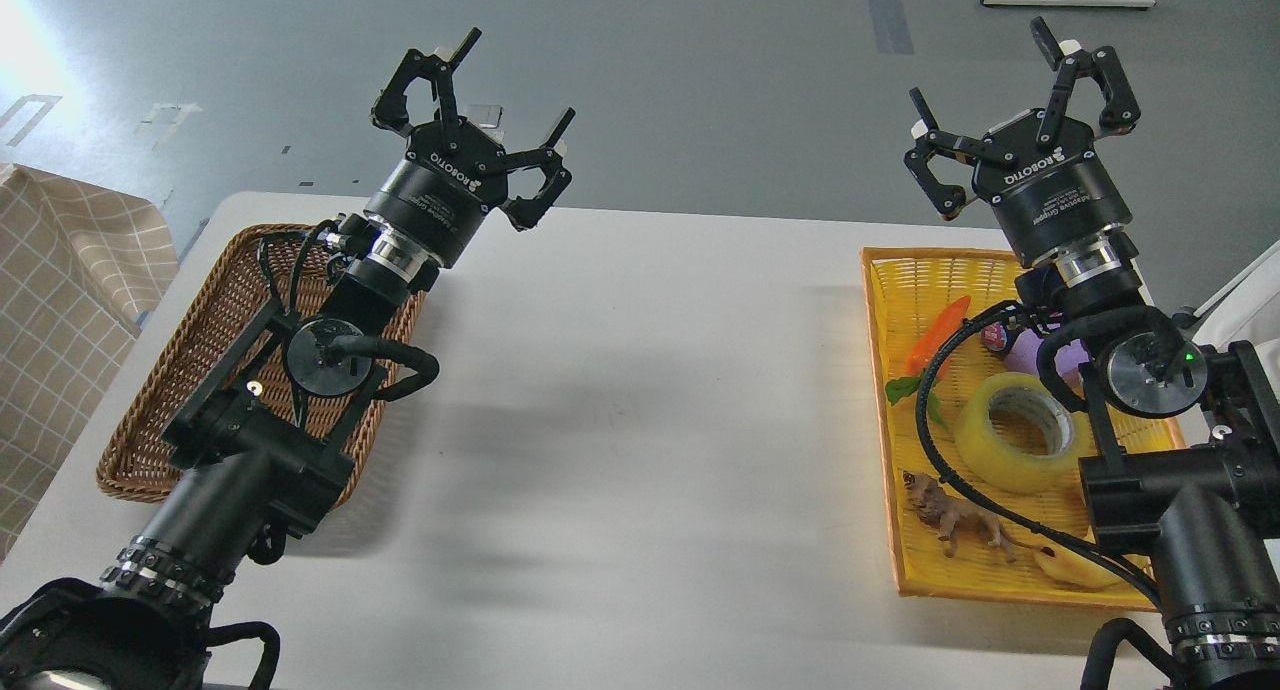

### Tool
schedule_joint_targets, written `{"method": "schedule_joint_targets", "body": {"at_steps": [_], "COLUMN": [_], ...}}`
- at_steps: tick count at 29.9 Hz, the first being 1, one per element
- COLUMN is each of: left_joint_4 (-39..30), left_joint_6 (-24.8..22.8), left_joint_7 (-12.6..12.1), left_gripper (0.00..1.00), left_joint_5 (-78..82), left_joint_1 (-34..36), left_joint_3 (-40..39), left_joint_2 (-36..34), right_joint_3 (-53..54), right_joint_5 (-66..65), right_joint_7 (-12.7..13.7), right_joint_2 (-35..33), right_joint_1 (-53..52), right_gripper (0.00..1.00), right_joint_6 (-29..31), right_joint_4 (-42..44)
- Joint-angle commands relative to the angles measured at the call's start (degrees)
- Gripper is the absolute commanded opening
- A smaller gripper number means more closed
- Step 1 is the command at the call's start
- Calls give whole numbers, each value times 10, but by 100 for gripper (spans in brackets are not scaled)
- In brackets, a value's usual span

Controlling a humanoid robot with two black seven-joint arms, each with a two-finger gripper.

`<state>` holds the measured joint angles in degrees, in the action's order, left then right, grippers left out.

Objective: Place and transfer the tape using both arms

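- The thick roll of translucent yellow packing tape (1022, 432) lies flat in the yellow woven tray (905, 570) at the right of the white table (640, 420).
- Around it in that tray: an orange carrot toy (940, 332), a purple object (1045, 355), a brown animal figure (955, 520) and a pale yellow curved toy (1075, 567).
- The right arm's black cable (935, 450) crosses in front of the tape.
- The left gripper (470, 130) is raised beyond the brown wicker basket (210, 320), fingers spread wide, empty.
- The right gripper (1020, 105) is raised above the tray's far end, fingers wide, empty.

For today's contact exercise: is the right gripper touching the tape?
Apart. The head view shows the right gripper raised, jaws spread, while the tape lies in the yellow basket.
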<state>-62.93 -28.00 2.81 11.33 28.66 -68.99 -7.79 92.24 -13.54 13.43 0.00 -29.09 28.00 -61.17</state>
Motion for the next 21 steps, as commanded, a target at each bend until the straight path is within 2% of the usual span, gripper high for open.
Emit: {"method": "schedule_joint_targets", "body": {"at_steps": [1, 21], "left_joint_4": [0, 0], "left_joint_6": [0, 0], "left_joint_7": [0, 0], "left_gripper": [98, 98], "left_joint_5": [0, 0], "left_joint_1": [0, 0], "left_joint_3": [0, 0], "left_joint_2": [1, 0], "right_joint_3": [0, -1], "right_joint_5": [0, 0], "right_joint_7": [-1, 0], "right_joint_2": [0, 0], "right_joint_1": [0, 1], "right_gripper": [100, 100], "right_joint_6": [0, 0], "right_joint_4": [0, 0]}}
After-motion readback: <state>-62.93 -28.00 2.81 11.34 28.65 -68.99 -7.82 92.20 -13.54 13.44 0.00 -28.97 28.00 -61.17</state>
